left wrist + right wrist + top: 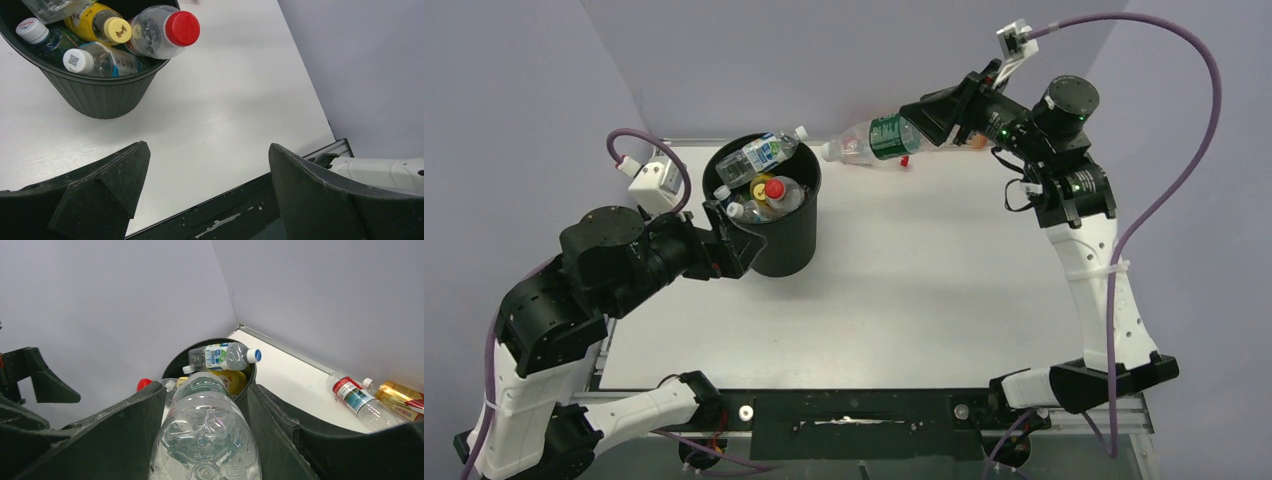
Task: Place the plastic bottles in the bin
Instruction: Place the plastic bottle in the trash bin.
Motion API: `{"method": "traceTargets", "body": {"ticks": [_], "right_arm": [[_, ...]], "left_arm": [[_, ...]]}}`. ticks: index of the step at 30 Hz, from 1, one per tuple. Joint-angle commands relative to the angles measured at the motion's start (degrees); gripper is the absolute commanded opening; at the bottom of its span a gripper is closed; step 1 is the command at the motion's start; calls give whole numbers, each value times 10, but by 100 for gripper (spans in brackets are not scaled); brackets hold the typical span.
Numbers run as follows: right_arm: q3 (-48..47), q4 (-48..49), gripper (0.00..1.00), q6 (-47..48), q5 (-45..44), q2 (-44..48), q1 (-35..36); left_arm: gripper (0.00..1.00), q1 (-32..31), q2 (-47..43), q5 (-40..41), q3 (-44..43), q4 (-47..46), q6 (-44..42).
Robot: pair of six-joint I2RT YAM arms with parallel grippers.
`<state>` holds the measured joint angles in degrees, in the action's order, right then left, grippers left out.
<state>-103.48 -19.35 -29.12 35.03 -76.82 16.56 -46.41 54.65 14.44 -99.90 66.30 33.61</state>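
Left gripper [209, 147] open by the bin [789, 250], right gripper [932, 122] holding a bottle.
On the white counter [904, 300], the left gripper stands just beside the black bin with its jaws wide apart and nothing between them. The bin is heaped with bottles [764, 185]. Farther right, the right gripper is closed on a clear green-label bottle [874, 140], cap toward the bin. Two more bottles [357, 400] lie near the far wall.
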Motion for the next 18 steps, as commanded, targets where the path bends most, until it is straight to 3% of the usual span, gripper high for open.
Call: {"method": "traceTargets", "body": {"ticks": [1, 11, 18], "right_arm": [[-34, 22, 47, 29, -4, -52, -1], [-47, 91, 47, 44, -33, -130, 23], [-150, 21, 47, 113, -116, -213, 116]], "left_arm": [[91, -2, 9, 13, -3, 4, -8], [91, -2, 36, 16, -42, 33, -20], [91, -1, 35, 19, -44, 39, -21]]}}
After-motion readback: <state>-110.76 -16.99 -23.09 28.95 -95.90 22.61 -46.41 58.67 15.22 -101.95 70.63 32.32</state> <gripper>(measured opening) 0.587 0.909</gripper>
